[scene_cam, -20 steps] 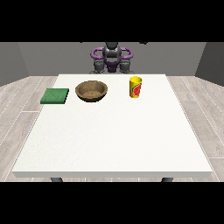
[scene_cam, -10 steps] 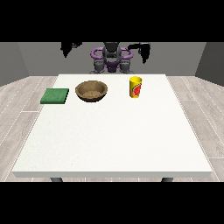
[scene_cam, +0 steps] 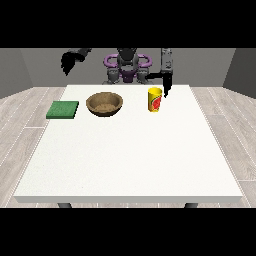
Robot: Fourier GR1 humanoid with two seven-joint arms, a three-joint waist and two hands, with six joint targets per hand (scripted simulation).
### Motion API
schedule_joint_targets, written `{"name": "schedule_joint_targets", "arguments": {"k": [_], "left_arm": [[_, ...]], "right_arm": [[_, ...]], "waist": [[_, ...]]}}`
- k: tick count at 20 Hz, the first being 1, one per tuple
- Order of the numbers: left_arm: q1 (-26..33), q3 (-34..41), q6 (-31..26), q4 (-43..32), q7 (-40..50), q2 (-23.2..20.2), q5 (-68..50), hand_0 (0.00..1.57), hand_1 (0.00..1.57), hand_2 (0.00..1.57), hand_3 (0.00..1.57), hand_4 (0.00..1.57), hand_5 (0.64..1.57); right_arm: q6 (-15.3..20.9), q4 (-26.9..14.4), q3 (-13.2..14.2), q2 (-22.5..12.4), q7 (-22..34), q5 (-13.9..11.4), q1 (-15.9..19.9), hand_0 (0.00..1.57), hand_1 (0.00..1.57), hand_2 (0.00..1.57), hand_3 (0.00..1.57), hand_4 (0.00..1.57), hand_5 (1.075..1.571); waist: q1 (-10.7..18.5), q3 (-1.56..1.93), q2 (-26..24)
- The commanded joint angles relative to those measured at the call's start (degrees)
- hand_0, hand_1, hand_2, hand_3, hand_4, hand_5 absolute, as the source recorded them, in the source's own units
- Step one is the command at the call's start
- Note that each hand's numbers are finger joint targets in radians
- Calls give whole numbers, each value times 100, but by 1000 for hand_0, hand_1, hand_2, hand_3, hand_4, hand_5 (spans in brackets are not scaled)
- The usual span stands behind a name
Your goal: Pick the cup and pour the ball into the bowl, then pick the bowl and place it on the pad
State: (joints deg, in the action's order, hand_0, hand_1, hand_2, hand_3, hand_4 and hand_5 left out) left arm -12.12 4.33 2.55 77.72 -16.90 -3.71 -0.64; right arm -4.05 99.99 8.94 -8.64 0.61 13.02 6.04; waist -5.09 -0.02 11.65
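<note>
I see the yellow cup point(scene_cam: 155, 100) standing upright near the tabletop's point(scene_cam: 130, 155) far edge, the brown bowl point(scene_cam: 104, 104) well apart beside it, and the green pad point(scene_cam: 63, 109) towards the far corner at the view's left. The hand at the view's right point(scene_cam: 166, 85) hangs just beside the cup, fingers straight and released. The hand at the view's left point(scene_cam: 67, 62) is raised beyond the far edge; I cannot tell its fingers.

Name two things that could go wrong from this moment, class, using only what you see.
1. The hand at the view's right hangs beside the upright cup; a sideways brush might tip it.
2. The bowl sits apart from the cup, so a short pour could miss it.
</note>
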Motion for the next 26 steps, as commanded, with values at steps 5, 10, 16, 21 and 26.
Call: {"name": "schedule_joint_targets", "arguments": {"k": [5,10,16,21,26], "left_arm": [[-692,532,-380,-1667,-643,-363,-238,0,0,0,0,138,1433],[-658,331,-11,-2594,-1691,89,97,0,0,0,0,189,1423],[-1373,845,-82,-3584,-2081,-275,-165,0,0,0,0,887,1555],[-1335,769,984,-3894,-2647,-316,441,1252,1252,1571,1571,1328,1491],[-1371,654,1370,-4169,-2322,-234,623,1286,1286,1571,1571,1391,1447]], "right_arm": [[-421,-565,431,-368,0,356,121,0,0,0,0,670,1560],[-521,-880,530,-466,-104,350,261,0,0,0,0,671,1563],[-647,-910,693,-611,-277,451,503,0,0,0,0,674,1566],[-1107,-694,928,-906,-170,968,526,0,0,0,158,648,1569],[-1252,-866,1280,-1284,369,1336,425,0,0,0,149,631,1565]], "waist": [[-119,0,-178],[-94,0,-137],[-272,-1,197],[-728,-1,519],[-642,1,-66]]}}
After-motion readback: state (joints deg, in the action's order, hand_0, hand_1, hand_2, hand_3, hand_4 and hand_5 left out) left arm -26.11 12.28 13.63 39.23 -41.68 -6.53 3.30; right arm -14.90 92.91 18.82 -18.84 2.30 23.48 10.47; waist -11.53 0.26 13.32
